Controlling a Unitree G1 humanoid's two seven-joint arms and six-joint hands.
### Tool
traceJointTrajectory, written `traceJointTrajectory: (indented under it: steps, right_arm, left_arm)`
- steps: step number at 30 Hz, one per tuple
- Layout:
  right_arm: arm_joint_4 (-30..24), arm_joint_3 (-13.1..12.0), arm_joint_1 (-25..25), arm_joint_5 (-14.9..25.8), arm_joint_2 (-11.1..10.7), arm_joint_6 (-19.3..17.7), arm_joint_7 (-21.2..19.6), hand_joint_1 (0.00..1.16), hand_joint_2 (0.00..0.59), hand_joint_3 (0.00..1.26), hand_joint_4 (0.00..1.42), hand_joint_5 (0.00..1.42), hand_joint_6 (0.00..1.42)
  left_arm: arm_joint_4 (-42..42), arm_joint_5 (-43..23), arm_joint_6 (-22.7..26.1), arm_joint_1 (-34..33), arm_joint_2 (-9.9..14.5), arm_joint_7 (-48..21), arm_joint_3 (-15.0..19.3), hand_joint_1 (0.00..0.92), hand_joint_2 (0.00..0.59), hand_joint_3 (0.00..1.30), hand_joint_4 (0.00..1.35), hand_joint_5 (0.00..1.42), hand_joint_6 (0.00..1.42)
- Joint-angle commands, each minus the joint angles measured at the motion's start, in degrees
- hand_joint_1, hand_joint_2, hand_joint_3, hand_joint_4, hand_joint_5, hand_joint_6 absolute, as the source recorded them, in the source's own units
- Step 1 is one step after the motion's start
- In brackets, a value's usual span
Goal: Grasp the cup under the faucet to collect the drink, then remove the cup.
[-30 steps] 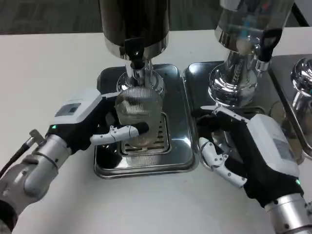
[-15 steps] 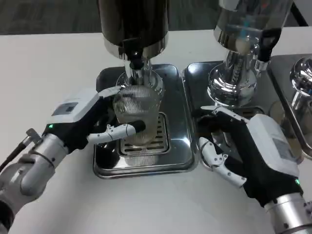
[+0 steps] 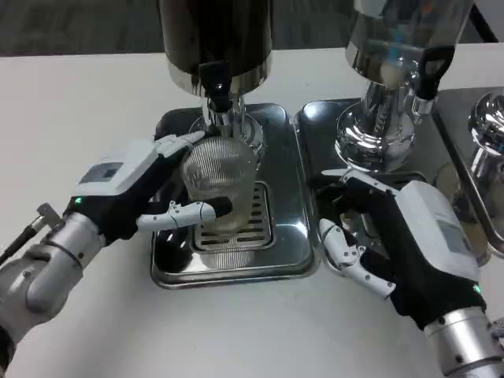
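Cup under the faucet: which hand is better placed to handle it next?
Left. The left hand is open around the ribbed cup under the dark dispenser's faucet; the right hand rests by the neighbouring tray.

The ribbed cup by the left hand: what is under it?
Under the ribbed cup lies the slotted grate of the drip tray. The left hand is open around the cup; whether its base touches the grate is hidden by cup and fingers.
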Motion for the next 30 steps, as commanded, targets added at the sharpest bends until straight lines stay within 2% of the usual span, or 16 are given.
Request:
traceJointTrajectory:
  steps: [1, 8, 12, 18, 22, 25, 27, 29, 30]
  right_arm:
    - [0.55, 0.09, -0.47, 0.26, -0.44, -0.93, -0.56, 0.34, 0.493, 0.40, 0.43, 0.47, 0.44]
    - [1.12, 0.10, -0.73, 0.58, -0.33, -1.37, -0.89, 0.35, 0.488, 0.40, 0.43, 0.47, 0.45]
    - [1.75, 0.21, -0.99, 0.79, -0.08, -1.84, -1.06, 0.36, 0.485, 0.42, 0.44, 0.47, 0.45]
    - [2.75, 0.31, -1.56, 1.11, 0.14, -2.34, -1.42, 0.36, 0.485, 0.42, 0.44, 0.47, 0.45]
    - [3.13, 0.07, -1.96, 1.59, 0.08, -2.49, -1.49, 0.36, 0.485, 0.42, 0.44, 0.47, 0.45]
    - [3.47, 0.21, -2.35, 1.84, 0.17, -2.73, -1.44, 0.36, 0.485, 0.42, 0.44, 0.47, 0.45]
    - [3.79, 0.36, -2.72, 1.93, 0.20, -2.85, -1.37, 0.37, 0.485, 0.42, 0.44, 0.47, 0.43]
    - [4.29, 0.43, -3.25, 2.13, 0.24, -2.99, -1.29, 0.37, 0.485, 0.42, 0.44, 0.47, 0.43]
    - [4.49, 0.41, -3.44, 2.23, 0.25, -3.07, -1.29, 0.37, 0.485, 0.42, 0.44, 0.47, 0.43]
  left_arm:
    - [-1.00, -1.59, -3.54, 1.36, 1.20, -0.45, 1.53, 0.000, 0.029, 0.01, 0.00, 0.01, 0.00]
    - [-3.54, -4.97, -8.36, 3.93, 3.93, -0.87, 5.73, 0.000, 0.020, 0.00, 0.00, 0.01, 0.00]
    - [-5.88, -7.96, -11.19, 6.47, 6.73, -2.80, 9.01, 0.000, 0.017, 0.01, 0.00, 0.01, 0.00]
    - [-9.49, -15.70, -15.57, 11.61, 11.39, -9.32, 14.56, 0.000, 0.012, 0.07, 0.00, 0.05, 0.07]
    - [-11.46, -22.86, -17.09, 13.90, 13.32, -16.16, 18.35, 0.000, 0.031, 0.10, 0.02, 0.12, 0.14]
    - [-13.65, -37.78, -14.64, 14.56, 13.43, -30.87, 21.94, 0.000, 0.043, 0.17, 0.11, 0.20, 0.22]
    - [-15.82, -47.07, -11.18, 14.41, 13.02, -41.62, 24.49, 0.000, 0.054, 0.21, 0.15, 0.24, 0.26]
    - [-19.16, -57.96, -3.34, 13.34, 12.41, -54.35, 27.84, 0.000, 0.071, 0.26, 0.20, 0.27, 0.28]
    - [-20.29, -61.30, -0.33, 12.97, 12.11, -58.53, 29.13, 0.000, 0.078, 0.27, 0.22, 0.29, 0.29]
